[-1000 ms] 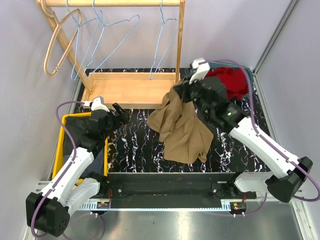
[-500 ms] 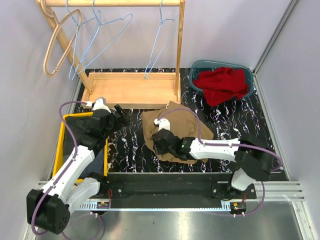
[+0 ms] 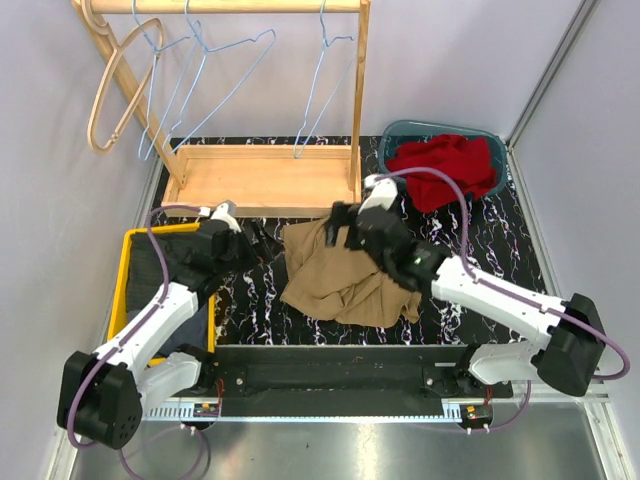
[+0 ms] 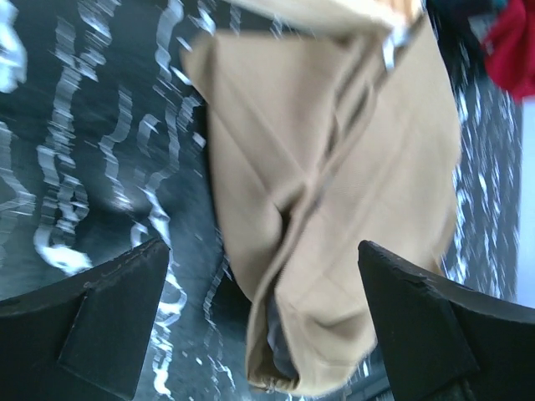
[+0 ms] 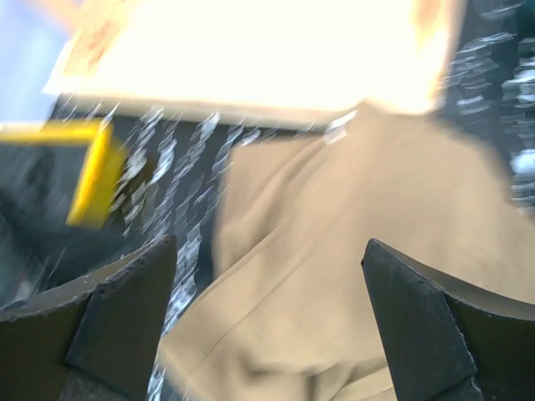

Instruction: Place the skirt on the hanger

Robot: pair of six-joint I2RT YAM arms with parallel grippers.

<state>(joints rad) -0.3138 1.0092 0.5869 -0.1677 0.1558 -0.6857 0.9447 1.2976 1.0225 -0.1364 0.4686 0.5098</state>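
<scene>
The tan skirt (image 3: 335, 275) lies crumpled on the black marbled table, in front of the wooden rack. My right gripper (image 3: 341, 226) hovers open over the skirt's upper edge. In the right wrist view the skirt (image 5: 351, 251) fills the space under the spread fingers (image 5: 117, 322), with nothing gripped. My left gripper (image 3: 262, 238) is open just left of the skirt. Its wrist view shows the skirt (image 4: 334, 184) ahead, the near folded corner lying between the wide-apart fingers (image 4: 430, 330). Blue wire hangers (image 3: 322, 85) and a wooden hanger (image 3: 115, 85) hang on the rail.
The rack's wooden base tray (image 3: 260, 178) sits right behind the skirt, with its post (image 3: 360, 100) rising at the right. A teal basin (image 3: 392, 137) with a red cloth (image 3: 445, 168) stands at the back right. A yellow bin (image 3: 126, 285) is at the left.
My right gripper has gone from shut on the lifted skirt to open. The skirt dropped flat on the table. The right arm swung low and back; the left gripper edged toward the skirt.
</scene>
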